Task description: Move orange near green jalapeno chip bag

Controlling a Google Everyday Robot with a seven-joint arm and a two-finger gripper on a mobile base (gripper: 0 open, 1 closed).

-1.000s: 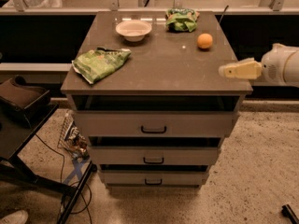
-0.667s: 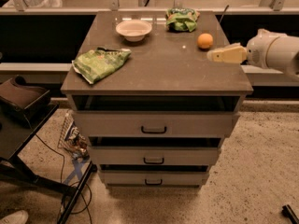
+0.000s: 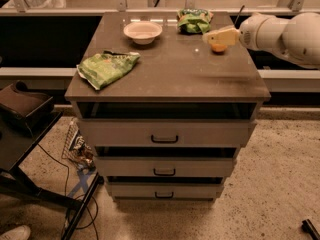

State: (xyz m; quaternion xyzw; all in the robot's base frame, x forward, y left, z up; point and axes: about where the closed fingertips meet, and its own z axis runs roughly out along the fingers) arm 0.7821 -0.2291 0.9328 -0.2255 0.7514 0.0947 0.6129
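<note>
The orange (image 3: 218,47) sits on the brown cabinet top (image 3: 170,69) near its right back part. My gripper (image 3: 210,36) reaches in from the right and hangs just above the orange, partly covering its top. The green jalapeno chip bag (image 3: 106,67) lies flat at the left front of the top, far from the orange.
A white bowl (image 3: 143,31) stands at the back middle. A smaller lumpy green bag (image 3: 193,20) lies at the back, right of the bowl and close to the gripper. The cabinet has three drawers (image 3: 165,139). A dark stand (image 3: 25,109) is at the left.
My gripper has moved left and toward the back, from off the right edge of the cabinet to just above the orange. The objects on the top have not moved.
</note>
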